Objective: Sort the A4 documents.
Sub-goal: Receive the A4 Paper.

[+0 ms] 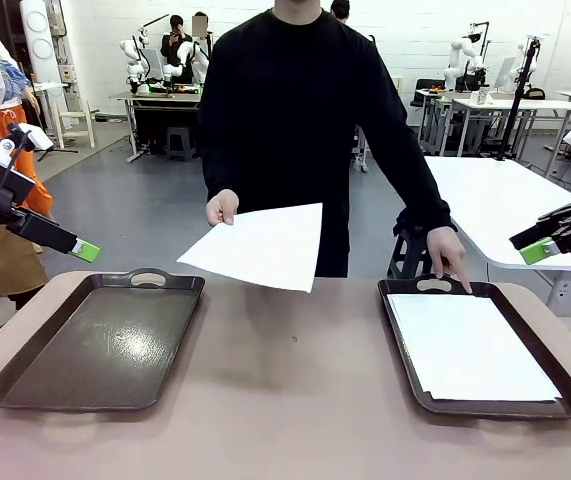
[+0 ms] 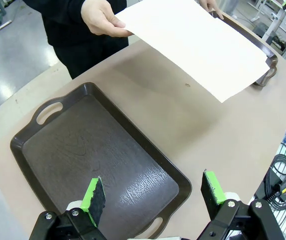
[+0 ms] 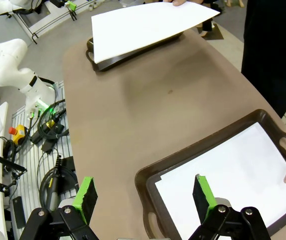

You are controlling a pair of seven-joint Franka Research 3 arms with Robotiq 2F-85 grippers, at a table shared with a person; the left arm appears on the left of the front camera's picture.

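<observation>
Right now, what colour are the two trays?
Dark brown, both the left tray and the right tray; clearest in the front view.

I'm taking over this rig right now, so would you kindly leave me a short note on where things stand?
Left claw: open, holding nothing, above the left tray.
Right claw: open, holding nothing, above the near end of the right tray.
Person: one hand holds out a single A4 sheet in the air over the table's far edge; the other hand points a finger at the right tray's handle end.
Done: white sheets already lie in the right tray.
Left: the left tray holds no paper; the offered sheet is not yet taken or placed.
</observation>
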